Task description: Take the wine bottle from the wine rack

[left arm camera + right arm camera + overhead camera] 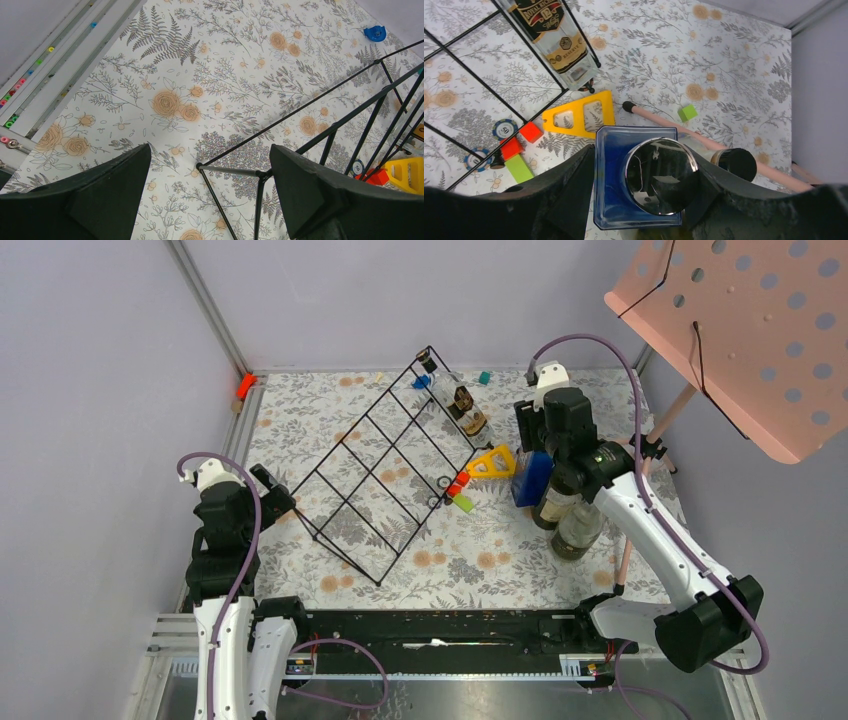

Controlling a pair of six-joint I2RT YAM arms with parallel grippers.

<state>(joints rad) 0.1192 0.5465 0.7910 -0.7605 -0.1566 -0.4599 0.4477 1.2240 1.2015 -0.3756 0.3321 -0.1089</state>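
Note:
The black wire wine rack (375, 465) lies in the middle of the table. A clear bottle with a dark and gold label (462, 405) lies on its far right end, and its base shows in the right wrist view (556, 42). My right gripper (540, 455) is to the right of the rack. Its fingers (574, 185) press both sides of an upright blue square bottle (611, 175) with a shiny black cap. My left gripper (210, 155) is open and empty above the rack's near left corner (200, 166).
A dark bottle and a clear glass bottle stand beside the blue one. A yellow triangle piece (492, 462), red blocks (458, 485), a green block (465, 503) and poker chips (504, 128) lie by the rack. The pink music stand (740, 330) overhangs the far right, with its leg (684, 132) on the table.

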